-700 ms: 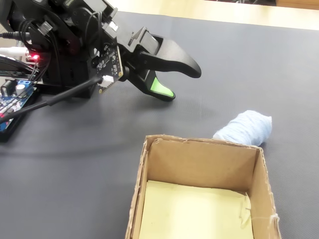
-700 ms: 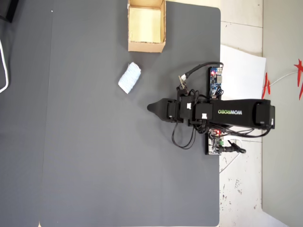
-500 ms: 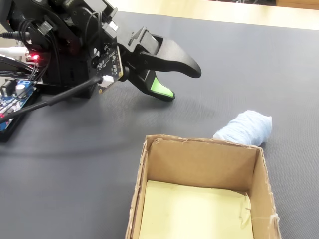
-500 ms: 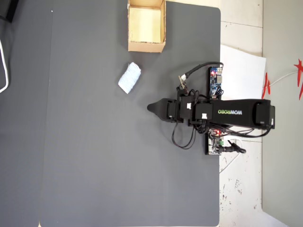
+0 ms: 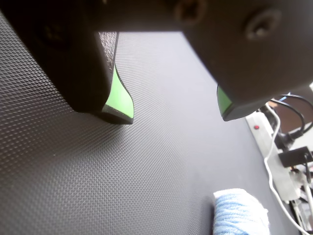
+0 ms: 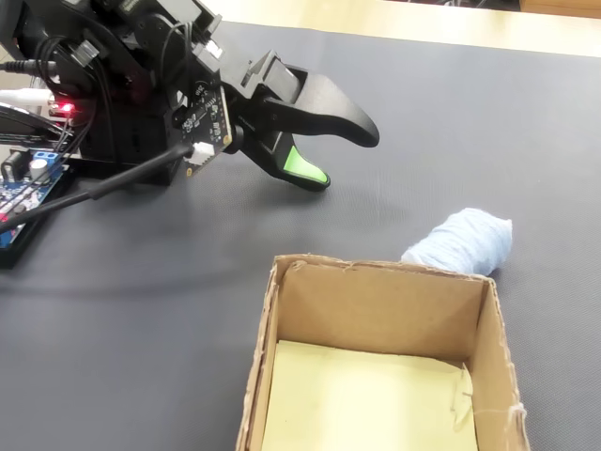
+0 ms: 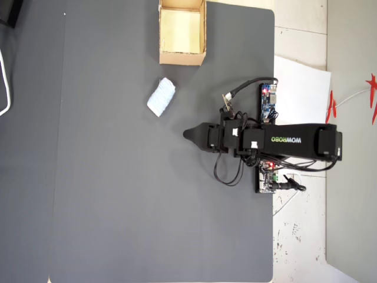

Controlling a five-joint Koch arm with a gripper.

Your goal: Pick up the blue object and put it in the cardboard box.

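The blue object (image 6: 465,241) is a pale blue yarn-like bundle lying on the dark mat just behind the far right corner of the cardboard box (image 6: 376,310). Seen from overhead, the bundle (image 7: 161,97) lies a little below the box (image 7: 182,57), whose pale yellow inside holds nothing. My gripper (image 6: 343,158) hovers low over the mat, left of the bundle and well apart from it. In the wrist view the gripper (image 5: 176,113) is open, its green-padded jaws wide apart with only mat between them, and the bundle (image 5: 242,215) shows at the bottom right. From above, the gripper (image 7: 187,134) points left.
A circuit board (image 6: 23,188) with cables sits by the arm's base, also seen from overhead (image 7: 268,101). A white paper sheet (image 7: 300,88) lies off the mat's right edge. A power strip (image 5: 269,156) and wires run along the right of the wrist view.
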